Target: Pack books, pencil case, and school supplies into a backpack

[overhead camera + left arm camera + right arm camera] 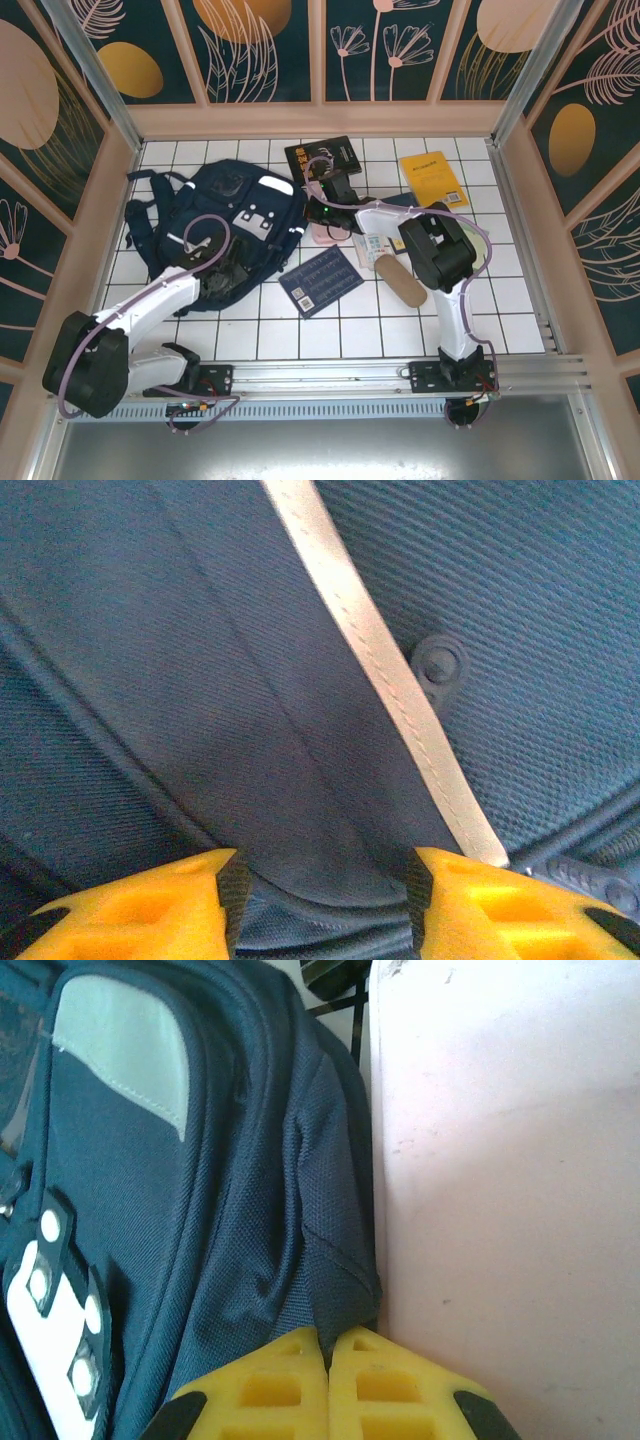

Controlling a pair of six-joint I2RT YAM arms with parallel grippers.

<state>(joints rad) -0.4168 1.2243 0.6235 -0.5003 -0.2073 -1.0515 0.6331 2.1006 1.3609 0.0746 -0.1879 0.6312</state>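
The navy backpack [240,195] lies flat at the table's left centre. My left gripper [222,272] is at its near end, and its yellow fingers [180,900] stand open over a raised fold of backpack [200,680] fabric beside a white stripe [390,680]. My right gripper [313,208] is at the bag's right edge, its jaws shut on a thin pleat of backpack [200,1210] cloth. A black book [322,158], a yellow book [432,178] and a navy grid-patterned book [320,280] lie on the tiles. A white-and-blue packet [370,245] and a tan pencil case [400,280] rest beside the right arm.
A pale pink flat thing [325,235] lies just right of the backpack, under my right gripper, and its surface [500,1210] fills the right side of the right wrist view. Wooden walls [320,120] ring the tiled table. Bare tiles lie along the near edge.
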